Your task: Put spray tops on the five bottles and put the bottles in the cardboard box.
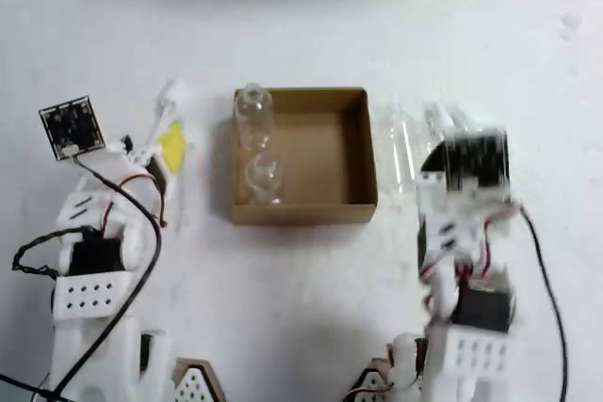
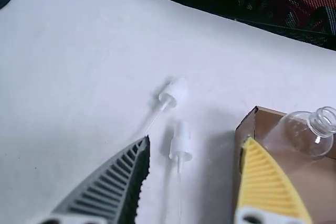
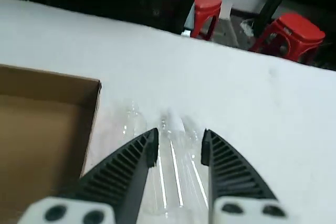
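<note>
R tool (image 3: 179,134) hung released, jaws either side of a clear bottle (image 3: 173,174) lying on the tabletop (image 3: 262,103), cardboard box (image 3: 47,85) just beside. L tool (image 2: 195,141) released too, spray top (image 2: 180,142) lying betw. its jaws. Step, prob.: grabbing bottle for capping. Next needs clenching squarely on the slippery body.

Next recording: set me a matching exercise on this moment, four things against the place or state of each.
Things
1. white plastic spray tops
2. brown cardboard box
3. right gripper, black fingers
4. left gripper, grey and yellow fingers

Place or state
A. holds two clear plastic bottles
B. open, straddling a clear bottle lying on the table
C. loose on the white table
D. open, over the spray tops

Pairs: 1-C, 2-A, 3-B, 4-D
</note>
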You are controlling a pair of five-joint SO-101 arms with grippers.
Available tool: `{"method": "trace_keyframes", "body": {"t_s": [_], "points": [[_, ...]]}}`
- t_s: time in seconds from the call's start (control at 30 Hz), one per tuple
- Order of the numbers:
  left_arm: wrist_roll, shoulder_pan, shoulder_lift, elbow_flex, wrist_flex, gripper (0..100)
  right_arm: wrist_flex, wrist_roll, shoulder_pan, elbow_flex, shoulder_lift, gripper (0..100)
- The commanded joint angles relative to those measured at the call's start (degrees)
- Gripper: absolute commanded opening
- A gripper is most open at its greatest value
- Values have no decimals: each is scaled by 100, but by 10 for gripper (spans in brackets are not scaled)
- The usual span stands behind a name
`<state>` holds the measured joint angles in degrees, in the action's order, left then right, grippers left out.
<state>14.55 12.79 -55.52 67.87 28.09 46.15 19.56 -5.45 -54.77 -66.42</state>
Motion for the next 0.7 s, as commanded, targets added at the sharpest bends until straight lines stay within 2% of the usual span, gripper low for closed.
{"method": "trace_keyframes", "body": {"t_s": [0.0, 0.17, 0.27, 0.47, 0.6, 0.67], "points": [[70, 48, -145, -35, -185, 268, 892, 176, 84, 2286, 2149, 122], [70, 48, -145, -44, -185, 268, 2668, 141, 101, 5204, 4585, 120], [-35, 48, -145, -44, -185, 268, 3327, 149, 400, 6541, 5965, 120], [-246, 48, -145, -44, -185, 268, 3538, 141, 892, 8527, 8382, 115], [-246, 48, -145, -35, -193, 268, 3538, 141, 919, 9767, 9560, 7], [-246, 48, -145, -35, -193, 268, 3547, 141, 892, 10312, 10026, 36]]}}
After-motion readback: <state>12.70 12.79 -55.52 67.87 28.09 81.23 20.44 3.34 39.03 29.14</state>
